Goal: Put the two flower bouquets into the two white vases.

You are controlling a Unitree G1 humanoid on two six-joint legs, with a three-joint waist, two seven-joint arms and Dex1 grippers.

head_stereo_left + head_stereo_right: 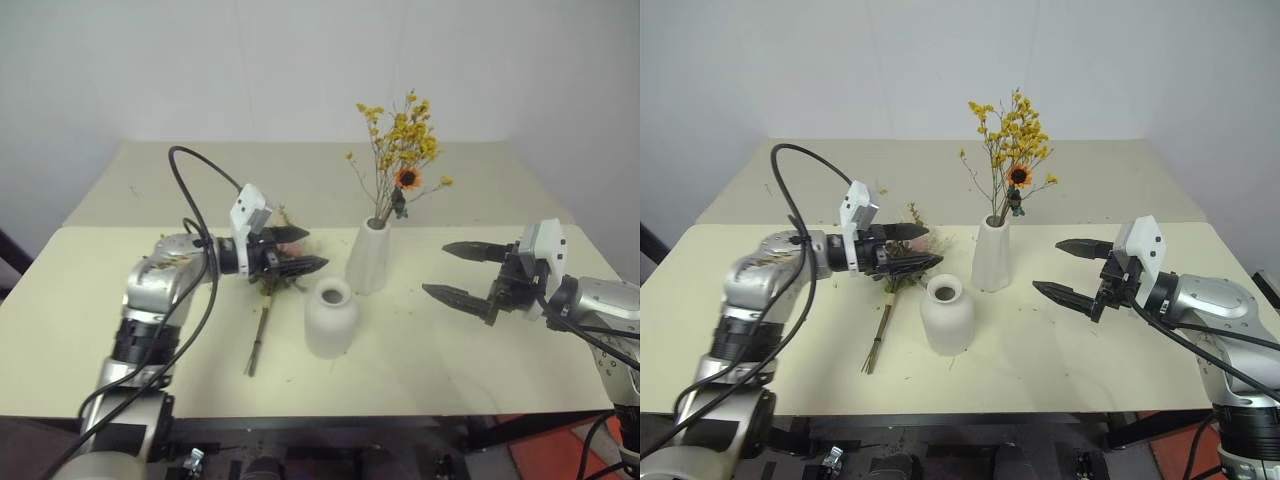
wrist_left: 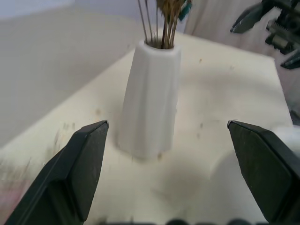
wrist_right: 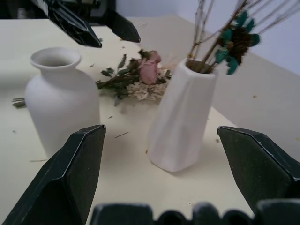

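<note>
So far one of two placements is done: the thin-stemmed spray of yellow-orange blossoms with a small sunflower (image 1: 400, 150) stands in the tall, slim matte white cone vase (image 1: 369, 255). The shorter, rounded matte white vase (image 1: 330, 317) is empty, just in front of the tall one.

The bunch of pink roses, white sprigs and green leaves (image 3: 140, 77) lies flat on the cream table (image 1: 480, 370), to the robot's left of both vases. Its long axis runs with heads toward the tall vase and bare stems (image 1: 878, 345) toward the near edge.

Left gripper (image 1: 296, 250) hovers directly above the heads, jaws wide apart, empty. Right gripper (image 1: 460, 272) is likewise wide and empty, well apart beyond the vases.

Judgement: the left arm is nearer and needs to close across the stems.
</note>
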